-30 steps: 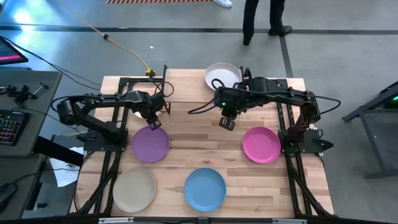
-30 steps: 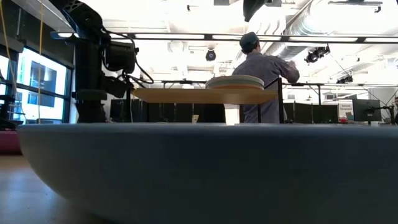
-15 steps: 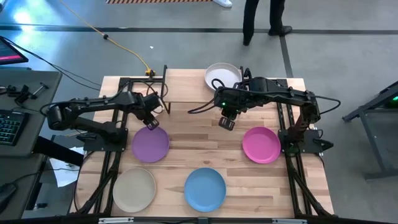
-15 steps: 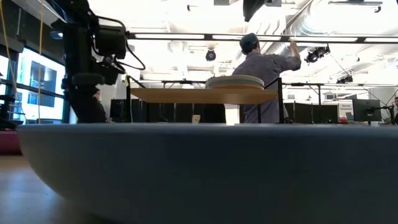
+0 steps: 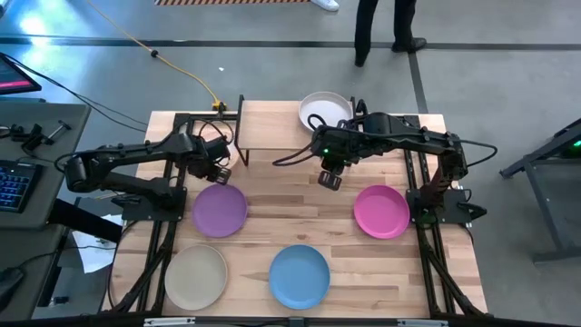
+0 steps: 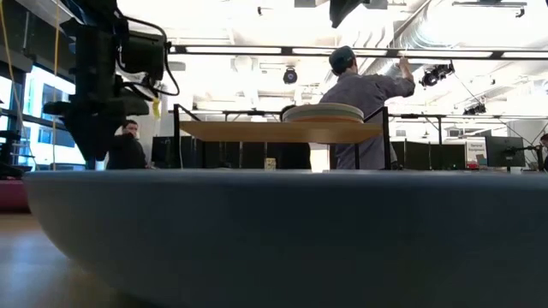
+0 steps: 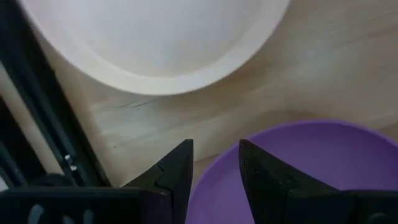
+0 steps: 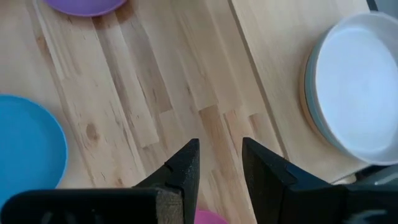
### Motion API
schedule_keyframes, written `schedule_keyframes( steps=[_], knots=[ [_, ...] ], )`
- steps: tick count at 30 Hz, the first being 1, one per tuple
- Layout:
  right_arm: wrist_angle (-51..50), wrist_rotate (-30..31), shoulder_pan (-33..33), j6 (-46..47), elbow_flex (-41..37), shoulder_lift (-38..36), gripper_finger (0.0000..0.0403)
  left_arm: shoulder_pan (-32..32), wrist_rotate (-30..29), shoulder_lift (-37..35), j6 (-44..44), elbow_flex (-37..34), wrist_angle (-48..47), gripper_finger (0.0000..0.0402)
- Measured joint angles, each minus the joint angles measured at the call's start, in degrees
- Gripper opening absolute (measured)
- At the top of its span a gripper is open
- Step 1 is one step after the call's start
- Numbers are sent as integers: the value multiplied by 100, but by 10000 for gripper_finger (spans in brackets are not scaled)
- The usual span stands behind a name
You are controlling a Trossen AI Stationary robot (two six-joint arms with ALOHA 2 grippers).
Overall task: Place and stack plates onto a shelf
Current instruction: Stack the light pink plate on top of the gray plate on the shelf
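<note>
1. Plates lie loose on the table (image 5: 272,195), spread well apart, probably so each can be picked singly: beige plate (image 5: 195,276) front left, purple plate (image 5: 219,209) behind it, blue plate (image 5: 299,275) front centre, magenta plate (image 5: 380,211) on the right.
2. Left gripper (image 5: 218,172) hangs just behind the far rim of the purple plate. Wrist view shows the left gripper (image 7: 214,163) with a narrow gap between its fingers (image 7: 177,171), nothing between them, purple plate (image 7: 305,168) directly below. A pale plate (image 7: 155,43) lies just beyond (partly under the arm in the top view, but still partly visible there).
3. Judgement: left arm looks headed for a rim pinch on the pale plate, not yet gripping.
4. Shelf (image 5: 272,136) stands at the back centre of the table, with a stack topped by a white plate (image 5: 324,111) at its right end. The left part of the top is bare, likely room for a second pile. Low view shows the shelf (image 6: 281,131) raised on thin legs with the stack (image 6: 324,112) on it.
5. Right gripper (image 5: 330,178) hovers over bare table in front of the shelf, between the purple and magenta plates. In its wrist view the right gripper (image 8: 221,163) is slightly parted and empty, touching nothing (seems to be waiting).
</note>
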Motion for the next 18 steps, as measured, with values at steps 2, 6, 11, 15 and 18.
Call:
schedule_keyframes(
  steps=[2, 6, 11, 15, 18],
  knots=[
    [48, 1, -7, -185, 0, 0, 100, 0, -18, 0, -211, 0, -3, 120],
    [52, 2, -7, -606, 0, 0, 100, 0, -125, -59, -888, 2, -5, 120],
    [59, 3, -30, -999, 0, 0, 100, 89, -298, -57, -1728, 2, -15, 120],
    [70, 1, -101, -1303, 0, 0, 100, 125, -421, -17, -2392, 2, -121, 120],
    [72, 2, -169, -1560, 0, 0, 100, 162, -805, 29, -3003, -41, -161, 120]
  ],
)
